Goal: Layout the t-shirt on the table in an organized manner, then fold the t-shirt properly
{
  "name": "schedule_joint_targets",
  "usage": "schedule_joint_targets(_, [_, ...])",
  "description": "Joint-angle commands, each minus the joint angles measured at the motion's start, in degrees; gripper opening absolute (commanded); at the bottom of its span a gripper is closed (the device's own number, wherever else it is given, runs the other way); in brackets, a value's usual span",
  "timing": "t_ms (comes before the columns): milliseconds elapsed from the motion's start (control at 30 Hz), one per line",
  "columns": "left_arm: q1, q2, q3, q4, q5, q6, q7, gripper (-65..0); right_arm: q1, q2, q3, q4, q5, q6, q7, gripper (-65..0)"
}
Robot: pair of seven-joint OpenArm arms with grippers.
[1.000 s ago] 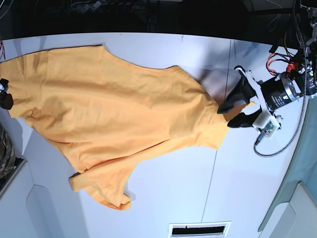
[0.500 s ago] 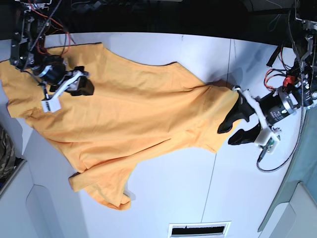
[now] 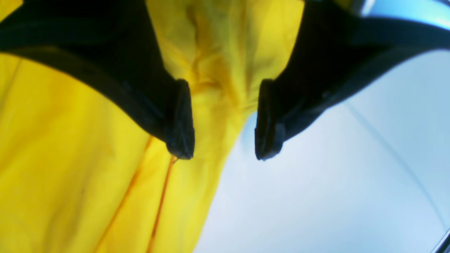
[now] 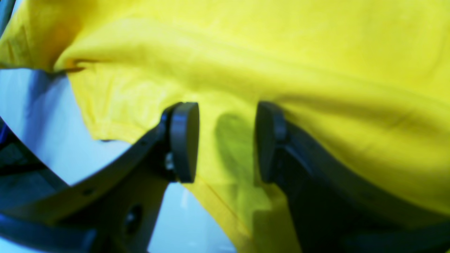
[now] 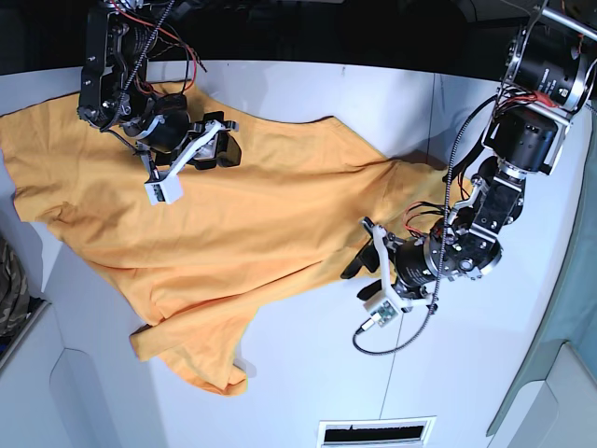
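Observation:
The orange-yellow t-shirt lies spread and wrinkled across the white table, one sleeve bunched at the lower left. My left gripper hangs open over the shirt's lower right edge. In the left wrist view the left gripper stands half over the t-shirt and half over the bare table. My right gripper is open above the shirt's upper left part. The right wrist view has the right gripper straddling a flat stretch of the t-shirt near its hem, with nothing pinched.
A camouflage cloth lies off the table's left edge. A vent slot sits at the front edge. A thin dark seam crosses the table on the right. Cables trail from both arms.
The left arm swung from the shirt's right end down and left to its lower edge. The right arm moved farther right over the upper shirt. Both grippers stayed open.

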Motion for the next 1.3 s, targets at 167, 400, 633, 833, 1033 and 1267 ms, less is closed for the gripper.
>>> schedule_joint_targets(167, [-3.3, 0.9, 4.2, -8.6, 5.1, 5.7, -6.5, -33.6, 0.5, 0.1, 0.1, 1.0, -1.0, 0.3, 0.4, -38.5])
schedule_joint_targets(400, [-3.2, 0.2, 5.0, -10.9, 6.9, 10.9, -4.2, -47.7, 0.1, 0.2, 0.1, 0.9, -2.8, 0.3, 0.1, -38.5])
schedule_joint_targets(633, [0.3, -3.2, 5.0, -7.5, 6.4, 2.3, 5.2, -62.1, -5.7, 5.4, 0.1, 0.9, -2.5, -0.1, 2.1, -65.0])
schedule_joint_targets(833, [10.3, -11.4, 5.0, 7.2, -1.3, 1.8, 8.0, -62.0, -9.6, 13.3, 0.2, 0.9, -2.1, -0.1, 5.2, -65.0])
schedule_joint_targets(1033, [21.7, -15.0, 5.0, 26.1, -10.7, -0.2, 16.3, -61.9, -8.7, 20.2, 0.3, 0.9, -2.1, -1.2, 7.8, -65.0])
schedule_joint_targets(1267, [29.3, -11.8, 5.0, 40.2, -12.7, -0.8, 16.3, -55.2, -6.4, 23.6, 1.7, 0.9, -2.4, -2.6, 7.9, -65.0])
